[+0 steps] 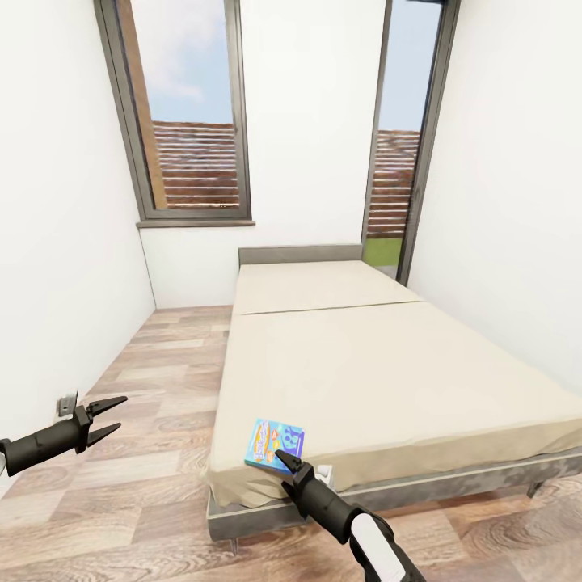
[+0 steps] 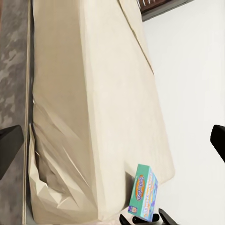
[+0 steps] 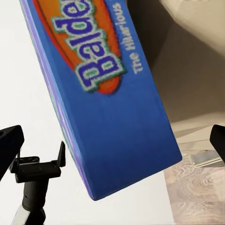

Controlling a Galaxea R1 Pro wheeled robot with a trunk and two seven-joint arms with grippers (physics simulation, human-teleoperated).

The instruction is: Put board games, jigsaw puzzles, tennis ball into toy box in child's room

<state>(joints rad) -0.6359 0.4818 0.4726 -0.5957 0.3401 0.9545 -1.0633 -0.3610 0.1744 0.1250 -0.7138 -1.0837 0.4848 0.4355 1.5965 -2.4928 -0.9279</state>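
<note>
Blue-teal board game [image 1: 274, 442] lies flat near bed [image 1: 388, 364] foot edge, by its left corner; lettering reads "Balde…", "The Hilarious"; my right gripper [image 1: 284, 463] jaws apart just before box; left gripper [image 1: 107, 418] apart over floor [image 1: 153, 485].

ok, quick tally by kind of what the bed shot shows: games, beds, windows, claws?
Board games: 1, the blue board game at the bed's near corner
Beds: 1, the bed
Windows: 2, left window and right window
Claws: 2, left claw open, right claw at the game
Total: 6
</note>
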